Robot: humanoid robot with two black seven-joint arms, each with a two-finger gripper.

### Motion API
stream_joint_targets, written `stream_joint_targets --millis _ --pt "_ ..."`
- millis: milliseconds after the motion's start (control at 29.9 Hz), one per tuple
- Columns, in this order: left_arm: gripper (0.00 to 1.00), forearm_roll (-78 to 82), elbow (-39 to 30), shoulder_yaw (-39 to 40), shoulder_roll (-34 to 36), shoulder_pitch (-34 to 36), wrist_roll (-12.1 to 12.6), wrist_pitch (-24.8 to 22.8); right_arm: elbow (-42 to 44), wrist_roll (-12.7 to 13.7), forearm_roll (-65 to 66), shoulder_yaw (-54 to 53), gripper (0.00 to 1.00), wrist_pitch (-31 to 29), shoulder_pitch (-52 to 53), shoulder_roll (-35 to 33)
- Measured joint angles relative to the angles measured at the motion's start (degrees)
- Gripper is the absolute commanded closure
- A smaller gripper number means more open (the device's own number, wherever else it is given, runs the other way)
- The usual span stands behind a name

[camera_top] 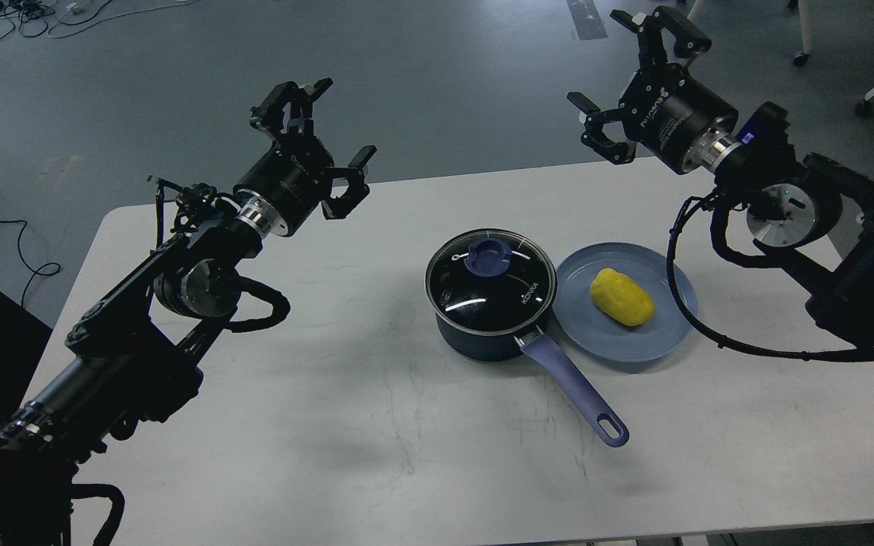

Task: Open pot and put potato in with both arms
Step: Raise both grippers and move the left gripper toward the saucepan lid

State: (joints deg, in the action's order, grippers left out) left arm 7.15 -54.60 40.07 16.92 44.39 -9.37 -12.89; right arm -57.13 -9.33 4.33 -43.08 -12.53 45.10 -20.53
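- Now the pot (482, 334) sits lidded, well below and between both sets of fingers, knob (488, 258) up for a grasp.
- Potato (621, 297) waits on the plate (596, 337), nearer the right gripper (619, 72).
- Both it and the left gripper (331, 129) hang splayed wide, empty.

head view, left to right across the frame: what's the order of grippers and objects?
left gripper, open → pot with its glass lid on → blue plate carrying the potato → right gripper, open. Pot handle runs toward the plate's side, so I leave it unplaced.
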Motion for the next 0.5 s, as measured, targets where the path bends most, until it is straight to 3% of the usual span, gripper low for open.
stream_joint_targets --millis 501 --pt "0.01 -0.34 -1.43 2.91 -3.23 -4.29 -0.39 -1.15 1.58 1.47 0.14 0.32 0.00 1.25 0.55 2.63"
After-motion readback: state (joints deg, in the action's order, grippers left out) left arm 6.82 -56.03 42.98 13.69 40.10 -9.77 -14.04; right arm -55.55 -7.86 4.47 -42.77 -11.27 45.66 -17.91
